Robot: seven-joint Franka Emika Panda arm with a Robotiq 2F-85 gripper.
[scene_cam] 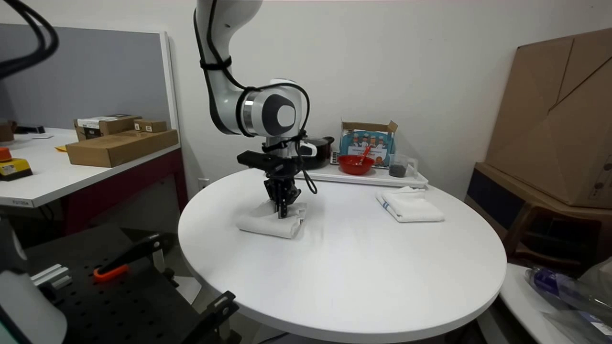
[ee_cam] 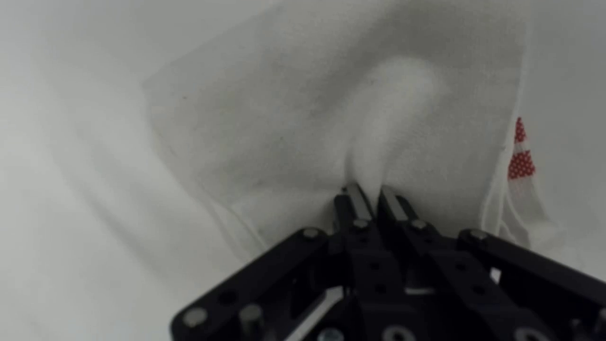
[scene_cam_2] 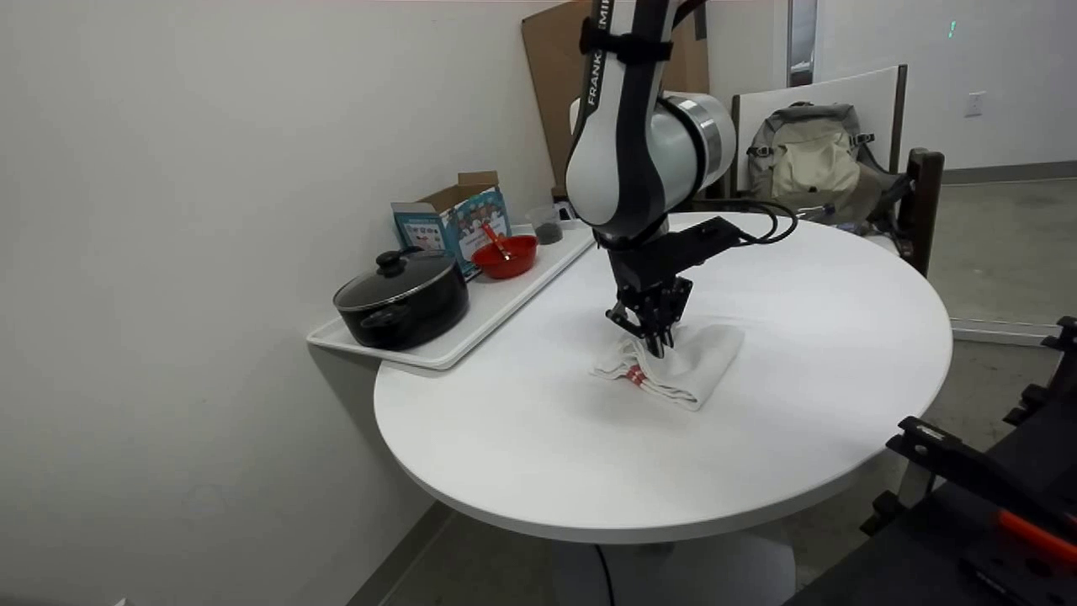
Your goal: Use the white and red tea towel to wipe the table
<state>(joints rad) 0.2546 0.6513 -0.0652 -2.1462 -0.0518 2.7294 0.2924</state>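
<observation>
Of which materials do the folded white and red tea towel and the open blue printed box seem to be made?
The tea towel: matte woven fabric, perhaps cotton, by its soft creases and fine texture. The box: likely cardboard, smooth-looking printed outside; a raised flap shows plain brown.

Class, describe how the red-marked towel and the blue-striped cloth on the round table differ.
The red-marked towel has red bands at an edge; the blue-striped cloth shows blue stripes. The red-marked towel is pinched by the tool, while the blue-striped cloth lies untouched. The red-marked towel bunches into a ridge at the grip; the blue-striped cloth has none. Both are white, folded and on the round table.
</observation>
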